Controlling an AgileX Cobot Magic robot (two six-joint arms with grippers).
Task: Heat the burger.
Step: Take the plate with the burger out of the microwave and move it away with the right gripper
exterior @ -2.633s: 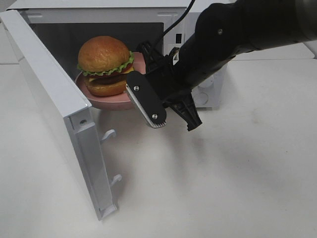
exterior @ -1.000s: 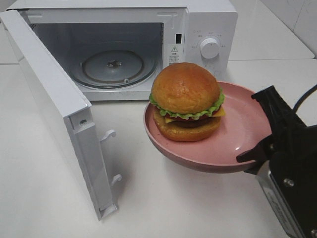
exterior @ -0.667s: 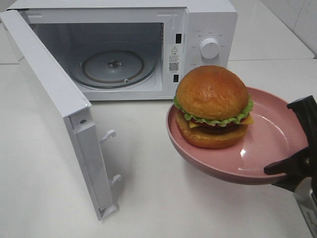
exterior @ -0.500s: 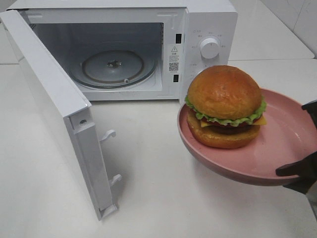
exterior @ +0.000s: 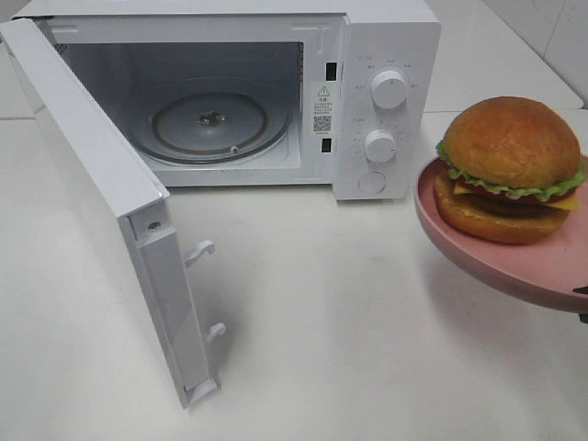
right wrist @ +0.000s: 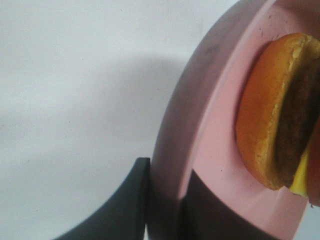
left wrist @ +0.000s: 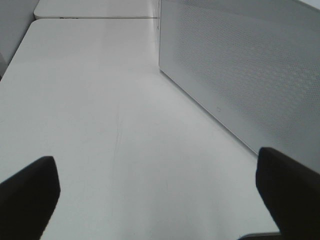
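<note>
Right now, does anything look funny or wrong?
The burger sits on a pink plate held in the air off to the right, tilted, by the right pincer clamped on its rim. The microwave stands open and bare inside. Nothing is spilled or broken.

White table [exterior: 367, 322]; open microwave [exterior: 276, 92] on it.

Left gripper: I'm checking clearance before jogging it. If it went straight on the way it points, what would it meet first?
Nothing close: between the open left gripper fingers lies bare table. The microwave door stands off to one side, though depth is unclear.
</note>
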